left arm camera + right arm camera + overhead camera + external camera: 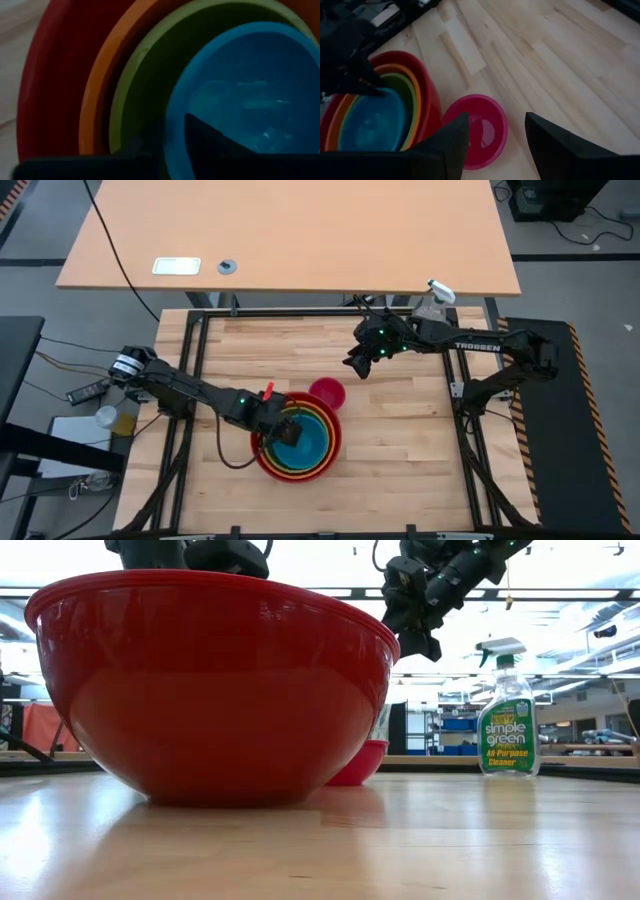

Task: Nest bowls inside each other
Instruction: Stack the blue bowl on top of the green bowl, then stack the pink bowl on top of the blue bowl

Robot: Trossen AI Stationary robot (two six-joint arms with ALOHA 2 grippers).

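Observation:
The red bowl stands on the table near the front, with the orange, lime green and blue bowl nested in it. My left gripper points down over the blue bowl's left rim, one finger inside and one outside, slightly open. The pink bowl rests upright on the table just beyond the stack. My right gripper hangs open above the table, beyond and to the right of the pink bowl, with nothing between its fingers. My left gripper comes from above and straddles the blue bowl's rim, with one finger inside the bowl and the other outside it. Whether either finger touches the rim, I cannot tell. The blue bowl sits level in the green one.
A clear spray bottle stands at the table's far right corner. Bare wood lies to the right of and in front of the stack. A black frame borders the table.

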